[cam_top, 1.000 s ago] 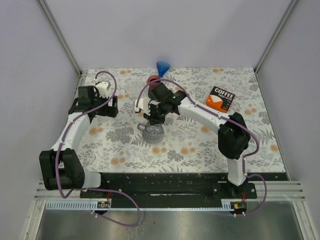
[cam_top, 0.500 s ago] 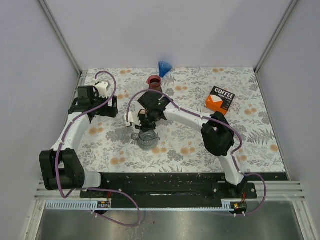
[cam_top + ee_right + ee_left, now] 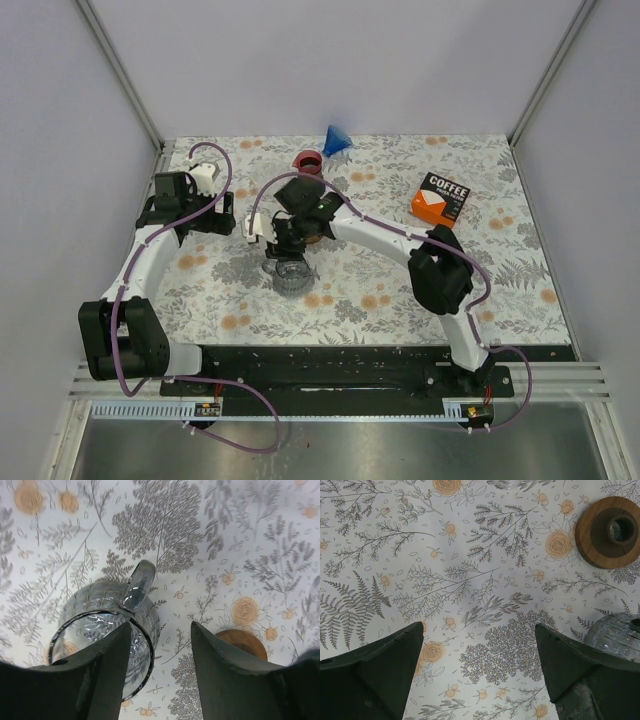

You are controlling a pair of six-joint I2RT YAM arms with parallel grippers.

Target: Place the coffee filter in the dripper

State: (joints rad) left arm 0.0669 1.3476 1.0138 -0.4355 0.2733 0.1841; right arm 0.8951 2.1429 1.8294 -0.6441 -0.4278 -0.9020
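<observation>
Floral tablecloth: right gripper hangs open over the glass jug; centring on its handle should steady any grasp.

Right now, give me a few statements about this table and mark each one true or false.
1. The left gripper is open with nothing between its fingers. True.
2. The glass jug stands below the right gripper. True.
3. The coffee box lies to the left of the dripper. False: it lies to the dripper's right.
4. A filter sits in the dripper. False: none shows inside it.
</observation>
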